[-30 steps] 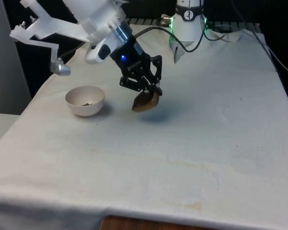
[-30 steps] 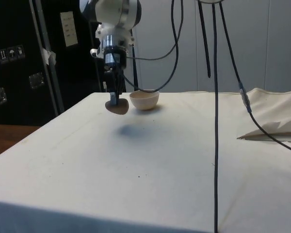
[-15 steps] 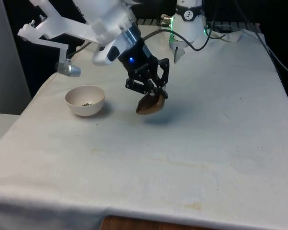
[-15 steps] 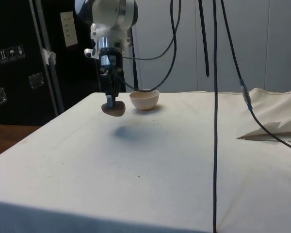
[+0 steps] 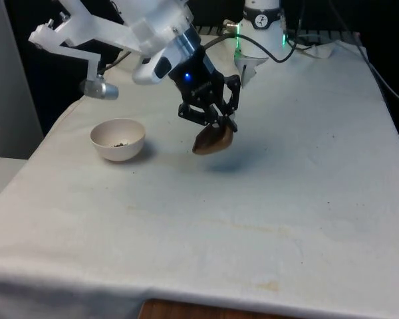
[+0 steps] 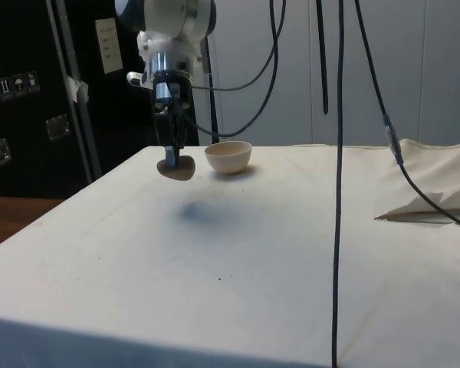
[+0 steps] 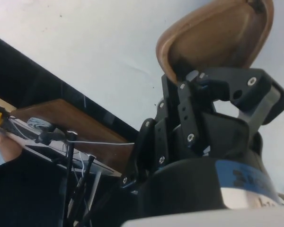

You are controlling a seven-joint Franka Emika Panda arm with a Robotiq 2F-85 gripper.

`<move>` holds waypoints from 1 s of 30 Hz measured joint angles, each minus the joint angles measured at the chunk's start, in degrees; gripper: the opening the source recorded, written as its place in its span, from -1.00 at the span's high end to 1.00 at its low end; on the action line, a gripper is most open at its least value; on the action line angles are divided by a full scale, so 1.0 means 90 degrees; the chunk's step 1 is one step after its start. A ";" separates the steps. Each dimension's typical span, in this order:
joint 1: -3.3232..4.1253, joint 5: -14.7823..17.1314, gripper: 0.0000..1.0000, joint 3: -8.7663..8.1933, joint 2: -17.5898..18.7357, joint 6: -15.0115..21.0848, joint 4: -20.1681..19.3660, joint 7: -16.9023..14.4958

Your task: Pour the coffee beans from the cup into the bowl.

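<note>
while tilted in gripper (image 5: pixel 221 123): cup (image 5: pixel 212 139), clear of bowl (image 5: pixel 118 139)

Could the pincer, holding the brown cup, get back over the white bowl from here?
Probably yes. The pincer holds the brown cup above the cloth, apart from the white bowl, and nothing stands on the table between them.

Premises: a robotics laboratory or test room. Evidence: the table (image 6: pixel 238 253) is draped in a plain white cloth (image 5: pixel 299 199). Black cables (image 6: pixel 339 153) hang overhead, across the side view. Dark cabinets (image 6: pixel 31 92) stand behind, bearing a posted notice (image 6: pixel 108 44) and small symbol labels (image 6: pixel 9 84). A bare pale wall (image 6: pixel 414 69) is visible. No domestic furnishings observed.
</note>
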 measured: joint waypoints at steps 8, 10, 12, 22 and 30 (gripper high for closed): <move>-0.0064 -0.0248 0.98 0.0191 -0.0197 0.0153 -0.0025 0.0019; -0.0089 -0.0337 0.98 0.0267 -0.0261 0.0223 -0.0038 0.0025; -0.0127 -0.0465 0.98 0.0376 -0.0337 0.0357 -0.0083 0.0038; -0.0242 -0.0923 0.98 0.0751 -0.0618 0.0859 -0.0255 0.0089; -0.0369 -0.1369 0.98 0.1140 -0.0917 0.1401 -0.0490 0.0140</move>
